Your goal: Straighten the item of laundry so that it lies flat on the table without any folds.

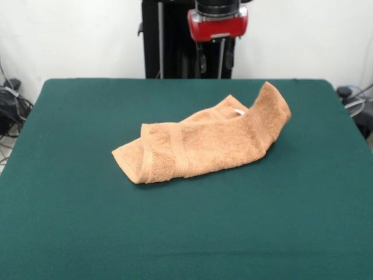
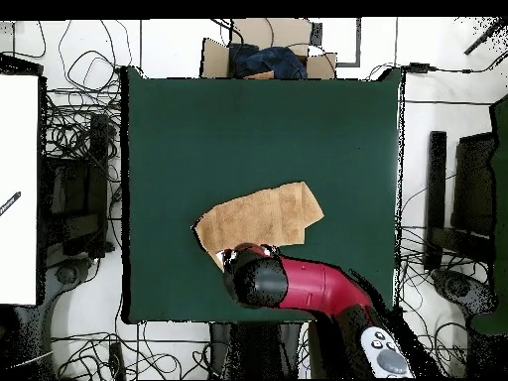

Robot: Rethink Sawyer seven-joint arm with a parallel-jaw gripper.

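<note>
Peach-orange towel lies folded and bunched at centre frame on the green surface, right end raised. Gripper hangs at top centre, apart from it; whether it is open cannot be told.

white wall, cables on floor

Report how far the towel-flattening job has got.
Nothing looks done yet: the towel lies bunched and folded over itself on the green table, one end standing up in a peak. In hand: the pincer hangs above the towel's far edge, touching nothing. Left: gripping an edge, pulling out every fold and laying it flat.
</note>
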